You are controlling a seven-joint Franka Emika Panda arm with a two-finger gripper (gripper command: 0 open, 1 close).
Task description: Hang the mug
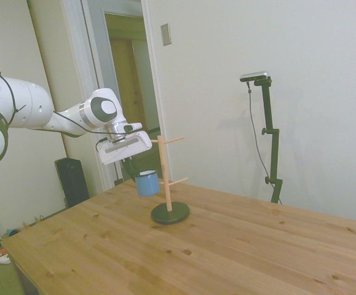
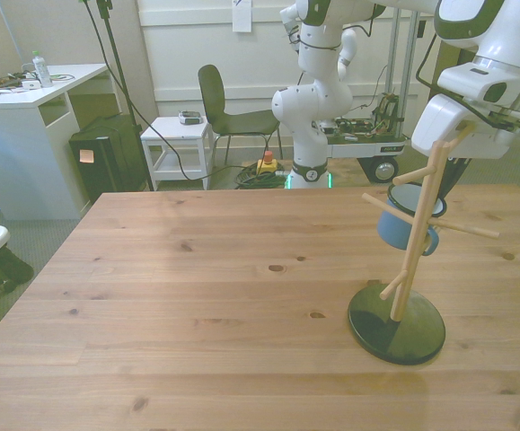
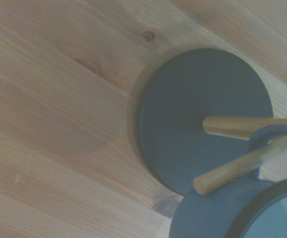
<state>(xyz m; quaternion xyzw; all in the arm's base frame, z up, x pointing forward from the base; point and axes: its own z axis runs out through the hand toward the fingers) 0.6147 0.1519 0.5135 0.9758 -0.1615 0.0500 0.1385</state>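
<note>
Reaching in above the wooden peg stand, the white arm is held nearly level, its wrist tilted down beside the stand's upper pegs. The gripper is in plain view beside the stand, its fingers closed on the mug. The mug is seen raised off the table, close against the stand's post at mid-height, mouth upward, handle ringed around a peg.
</note>
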